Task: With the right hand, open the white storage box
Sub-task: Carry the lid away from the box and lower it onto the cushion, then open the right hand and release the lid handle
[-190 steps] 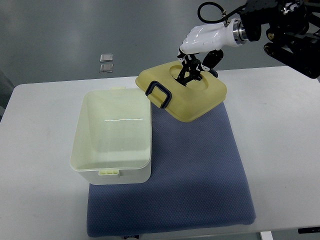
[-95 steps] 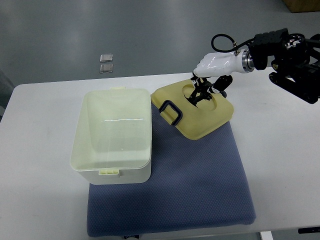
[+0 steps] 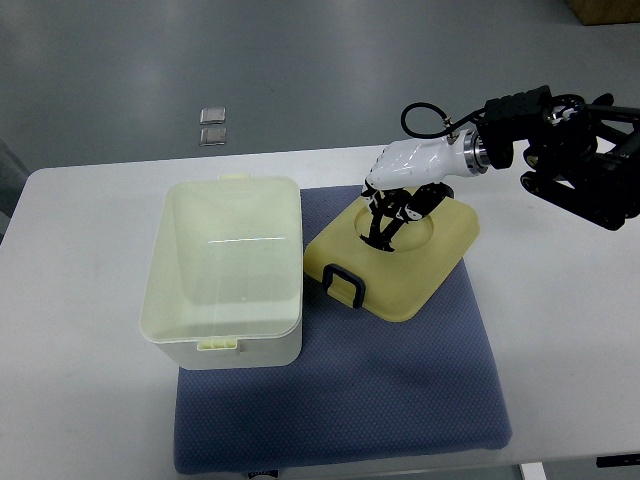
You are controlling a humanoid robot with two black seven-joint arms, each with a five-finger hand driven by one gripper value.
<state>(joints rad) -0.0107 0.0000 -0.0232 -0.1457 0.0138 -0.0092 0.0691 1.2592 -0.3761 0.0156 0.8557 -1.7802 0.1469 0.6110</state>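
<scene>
An open white box [image 3: 225, 270] sits left of centre on a white counter [image 3: 80, 300], partly on a blue mat [image 3: 400, 380]. Beside it at centre right, its pale yellow lid [image 3: 405, 265] is being lowered towards the mat, the right robot hand [image 3: 395, 205] grasping its top recess.

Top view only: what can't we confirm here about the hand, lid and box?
- Right hand fingertips: sunk in the recess of the lid; the dark fingers hide whether they grip it.
- Lid's underside: faces the blue mat, so it is hidden.
- White storage box: its back outer wall is hidden by the steep camera angle.
- Two small squares on the floor: too small to identify.
- Left arm: out of frame.
</scene>
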